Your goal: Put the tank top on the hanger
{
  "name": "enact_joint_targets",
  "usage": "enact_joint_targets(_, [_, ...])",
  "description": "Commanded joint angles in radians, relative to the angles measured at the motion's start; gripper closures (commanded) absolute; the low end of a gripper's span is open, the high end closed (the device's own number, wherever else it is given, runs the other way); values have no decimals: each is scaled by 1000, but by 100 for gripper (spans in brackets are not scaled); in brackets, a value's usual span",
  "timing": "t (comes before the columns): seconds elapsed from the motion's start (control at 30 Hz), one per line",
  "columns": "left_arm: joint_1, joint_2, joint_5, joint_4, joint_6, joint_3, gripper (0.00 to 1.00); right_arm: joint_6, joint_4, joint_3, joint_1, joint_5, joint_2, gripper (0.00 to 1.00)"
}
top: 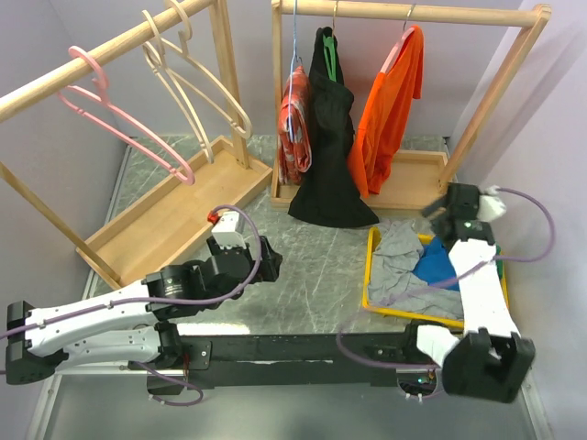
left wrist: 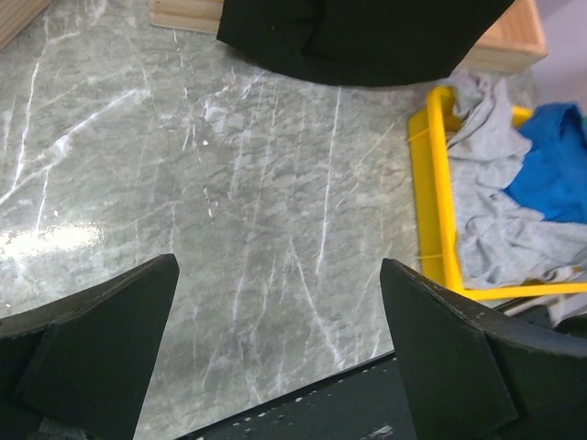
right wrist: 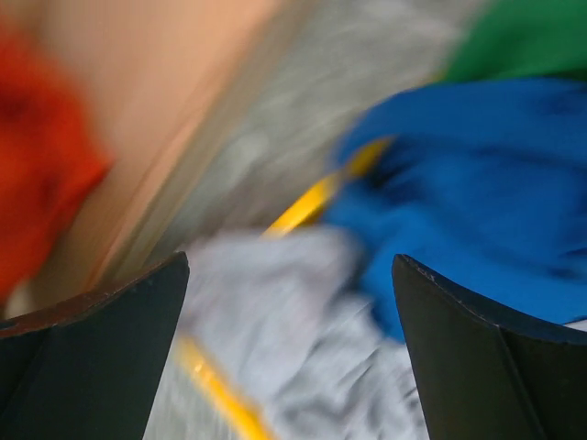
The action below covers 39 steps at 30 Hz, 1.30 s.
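Note:
The royal-blue tank top (top: pixel 436 265) lies crumpled in the yellow tray (top: pixel 370 271) at the right, beside a grey garment (top: pixel 396 261). It also shows in the left wrist view (left wrist: pixel 550 165) and, blurred, in the right wrist view (right wrist: pixel 477 183). The pink hanger (top: pixel 119 115) hangs on the left wooden rail. My right gripper (top: pixel 448 209) is open and empty, above the tray's far end. My left gripper (top: pixel 266 257) is open and empty over the marble table, left of the tray.
Two cream hangers (top: pixel 197 78) hang next to the pink one. The right rack (top: pixel 495 101) holds a striped red garment, a black garment (top: pixel 330 156) and an orange one (top: pixel 390 105). A green garment (right wrist: pixel 523 37) lies in the tray to the right of the tank top.

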Motion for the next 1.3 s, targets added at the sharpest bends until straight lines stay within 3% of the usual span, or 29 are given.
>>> enact_joint_targets(0.0, [4,34,28,36,48,46,1,67,-17,44,-194,-39,115,0])
enact_joint_targets(0.13, [4,53,44,34,68,59,1,87,41,32,-273,-30,195,1])
enact_joint_targets(0.23, [7,53,48,34,77,57,0,105,126,-8,-325,-105,213,3])
enact_joint_targets(0.5, [10,56,44,28,76,62,1,148,262,-36,-323,-151,199,6])
enact_joint_targets(0.83, [10,48,41,39,61,49,1,148,290,-106,-302,-188,216,20])
enact_joint_targets(0.93, [12,44,39,41,62,45,1,144,287,-119,-299,-168,189,33])
enact_joint_targets(0.97, [12,42,36,41,64,46,1,139,279,-112,-299,-168,181,49])
enact_joint_targets(1.03, [12,39,33,41,67,45,1,132,259,-85,-297,-174,176,65])
enact_joint_targets(1.07, [13,37,28,41,68,46,1,128,252,-74,-297,-180,170,84])
enact_joint_targets(1.13, [13,33,25,41,70,46,1,121,214,-25,-297,-191,166,100])
enact_joint_targets(1.27, [15,18,18,42,73,46,1,95,143,73,-267,-194,69,100])
